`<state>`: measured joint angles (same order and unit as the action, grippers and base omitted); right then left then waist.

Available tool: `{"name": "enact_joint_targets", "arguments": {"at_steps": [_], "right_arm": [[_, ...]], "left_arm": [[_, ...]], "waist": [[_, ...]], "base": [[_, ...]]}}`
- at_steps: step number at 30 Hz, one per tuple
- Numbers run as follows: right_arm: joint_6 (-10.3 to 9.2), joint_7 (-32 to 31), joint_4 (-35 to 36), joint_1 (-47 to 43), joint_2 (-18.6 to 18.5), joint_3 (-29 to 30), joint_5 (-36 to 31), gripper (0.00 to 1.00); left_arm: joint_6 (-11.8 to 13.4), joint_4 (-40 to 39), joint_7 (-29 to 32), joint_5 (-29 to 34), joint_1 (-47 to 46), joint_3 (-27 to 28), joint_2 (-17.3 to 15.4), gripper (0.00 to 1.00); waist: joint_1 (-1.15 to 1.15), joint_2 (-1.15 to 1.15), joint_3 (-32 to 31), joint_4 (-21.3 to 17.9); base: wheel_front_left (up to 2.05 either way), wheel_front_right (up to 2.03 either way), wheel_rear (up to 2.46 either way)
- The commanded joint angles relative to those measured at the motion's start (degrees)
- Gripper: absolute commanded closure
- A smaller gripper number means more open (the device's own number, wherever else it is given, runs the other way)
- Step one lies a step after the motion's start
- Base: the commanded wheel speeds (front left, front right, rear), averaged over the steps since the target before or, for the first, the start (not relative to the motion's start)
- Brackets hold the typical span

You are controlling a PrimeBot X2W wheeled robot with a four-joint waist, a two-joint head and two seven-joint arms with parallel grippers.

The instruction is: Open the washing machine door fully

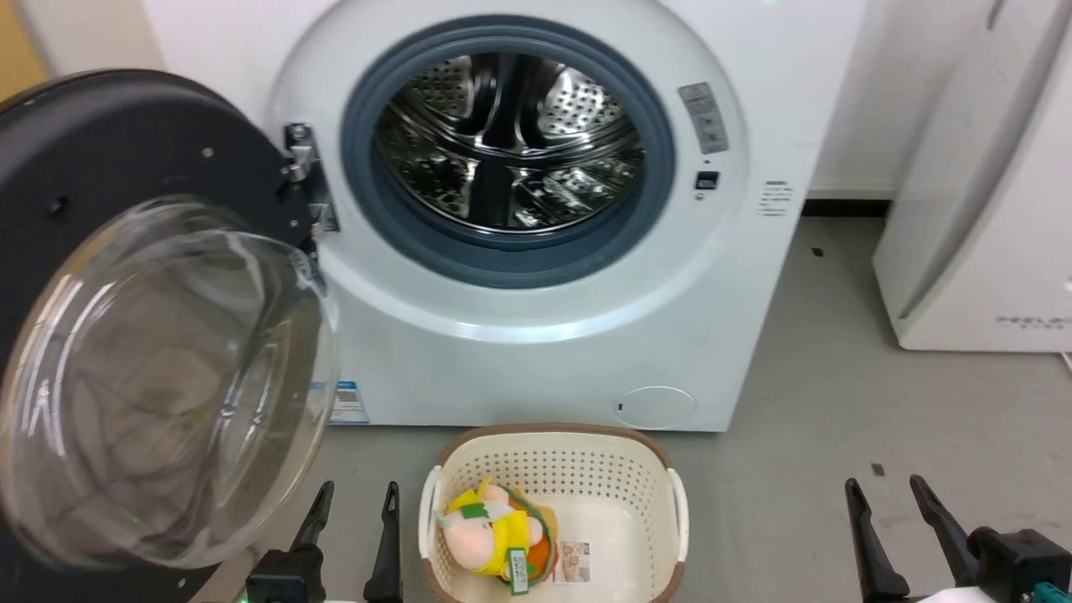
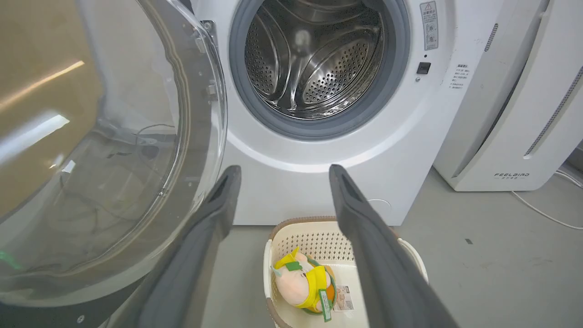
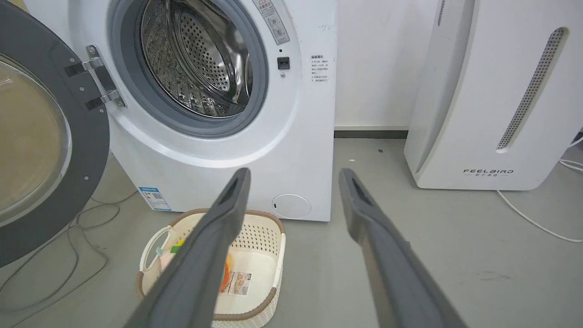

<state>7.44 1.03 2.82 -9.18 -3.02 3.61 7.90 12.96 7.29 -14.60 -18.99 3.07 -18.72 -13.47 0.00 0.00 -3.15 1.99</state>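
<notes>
At the left of the head view stands the large round black washing machine door (image 1: 159,335). It is swung out wide from the opening, so that its matte back and the bulging clear glass bowl (image 1: 167,402) face the camera. It hangs on a metal hinge (image 1: 301,167) at the left edge of the white boxy washing machine (image 1: 536,335).

At the lower left, just beside the bottom of the door, the left gripper (image 1: 358,494) points up with its two dark fingers spread apart and nothing between them.

In the upper middle, the grey rubber ring (image 1: 519,260) surrounds the shiny perforated steel drum (image 1: 511,142), which is fully uncovered. Low on the machine front there are a small blue label (image 1: 347,402) and a round white cover (image 1: 657,408).

Below the machine, a cream plastic basket with a brown rim (image 1: 553,440) stands on the grey floor (image 1: 837,377). It contains a pink and yellow plush toy (image 1: 490,536) (lying in the left half).

At the lower right, the right gripper (image 1: 884,486) also has its fingers spread, and it holds nothing.

At the far right stands a tall white appliance (image 1: 980,209), apart from the machine.
</notes>
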Motion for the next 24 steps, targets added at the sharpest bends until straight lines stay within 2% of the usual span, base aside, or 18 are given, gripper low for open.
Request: {"name": "enact_joint_targets", "arguments": {"at_steps": [1, 13, 14, 24], "right_arm": [[0.05, -0.30, 0.41, -1.06, 0.14, 0.12, -0.37, 0.00], [0.05, -0.25, -0.10, -0.89, 0.14, 0.24, 0.21, 0.00], [0.00, -0.42, -0.13, -0.21, 0.00, 0.13, 0.23, 1.00], [0.00, -0.47, -0.37, 0.48, 0.00, -0.14, -0.33, 1.00]], "left_arm": [[0.13, 0.71, -0.02, -0.02, -0.82, 0.08, 0.14, 0.00], [-0.39, 2.09, -0.20, -1.18, -0.63, 0.45, 0.43, 0.00], [-0.38, 1.98, -0.01, -1.21, -0.13, 0.41, 0.23, 1.00], [-1.37, 1.36, 1.00, 0.03, -0.32, 1.64, 0.93, 1.00]], "waist": [[0.00, 0.00, 0.35, -1.04], [0.00, 0.00, 1.12, -1.61], [0.00, 0.00, 1.13, -1.62], [0.00, 0.00, 1.29, -1.62]], "base": [[0.00, 0.00, 0.00], [0.00, 0.00, 0.00], [0.00, 0.00, 0.00], [0.00, 0.00, 0.00]]}}
